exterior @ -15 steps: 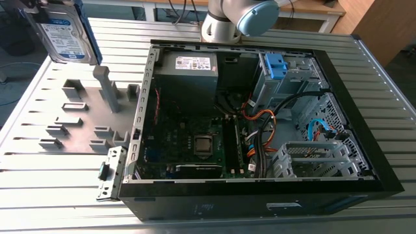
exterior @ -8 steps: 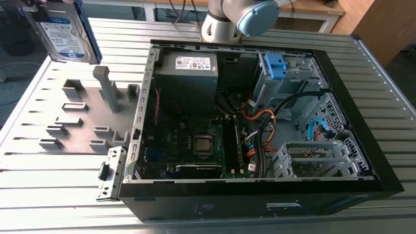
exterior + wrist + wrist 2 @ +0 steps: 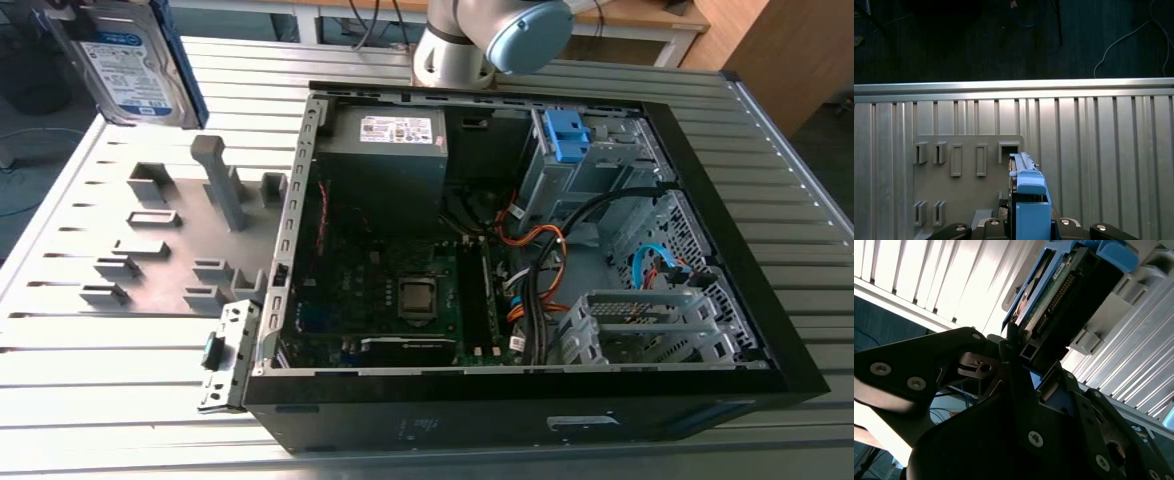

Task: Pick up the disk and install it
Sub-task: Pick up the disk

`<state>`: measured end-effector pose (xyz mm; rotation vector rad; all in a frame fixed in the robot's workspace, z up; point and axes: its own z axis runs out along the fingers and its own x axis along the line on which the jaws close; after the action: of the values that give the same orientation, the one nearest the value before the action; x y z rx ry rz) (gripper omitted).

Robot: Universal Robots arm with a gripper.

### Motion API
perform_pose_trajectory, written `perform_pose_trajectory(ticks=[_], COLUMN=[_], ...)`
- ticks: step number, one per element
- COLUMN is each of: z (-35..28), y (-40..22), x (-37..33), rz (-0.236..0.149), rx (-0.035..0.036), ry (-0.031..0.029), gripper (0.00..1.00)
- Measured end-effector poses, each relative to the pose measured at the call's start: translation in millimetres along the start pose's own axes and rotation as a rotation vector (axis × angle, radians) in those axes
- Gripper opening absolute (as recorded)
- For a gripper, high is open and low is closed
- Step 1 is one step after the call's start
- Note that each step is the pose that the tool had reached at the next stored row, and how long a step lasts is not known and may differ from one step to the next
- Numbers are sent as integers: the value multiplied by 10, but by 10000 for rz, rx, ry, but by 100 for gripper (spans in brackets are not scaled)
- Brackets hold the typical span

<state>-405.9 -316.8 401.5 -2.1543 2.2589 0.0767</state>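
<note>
The disk (image 3: 127,65) hangs upright at the exterior view's far left, above the back of the grey fixture plate (image 3: 147,295). Its white-and-blue label faces the camera and a blue rail runs down its side. In the second wrist view my gripper (image 3: 1021,355) is shut on one end of the disk (image 3: 1054,295), black fingers on both faces. The first wrist view looks along the disk's edge (image 3: 1029,200), blue rail uppermost, over the plate's slots (image 3: 964,165).
The open black computer case (image 3: 761,300) lies at the middle and right of the slatted metal table, holding a grey power supply (image 3: 387,150), a bare blue bracket (image 3: 567,135), a silver drive cage (image 3: 627,325) and loose cables. A tall post (image 3: 220,180) rises from the plate. The arm's base (image 3: 467,40) stands behind the case.
</note>
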Motion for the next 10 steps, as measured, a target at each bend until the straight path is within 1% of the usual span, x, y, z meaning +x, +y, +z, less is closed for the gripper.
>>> perform_pose_trajectory(ticks=[10], z=[-48], y=[1], x=[-2], rz=[0], rx=[0], ry=[-15], gripper=[36])
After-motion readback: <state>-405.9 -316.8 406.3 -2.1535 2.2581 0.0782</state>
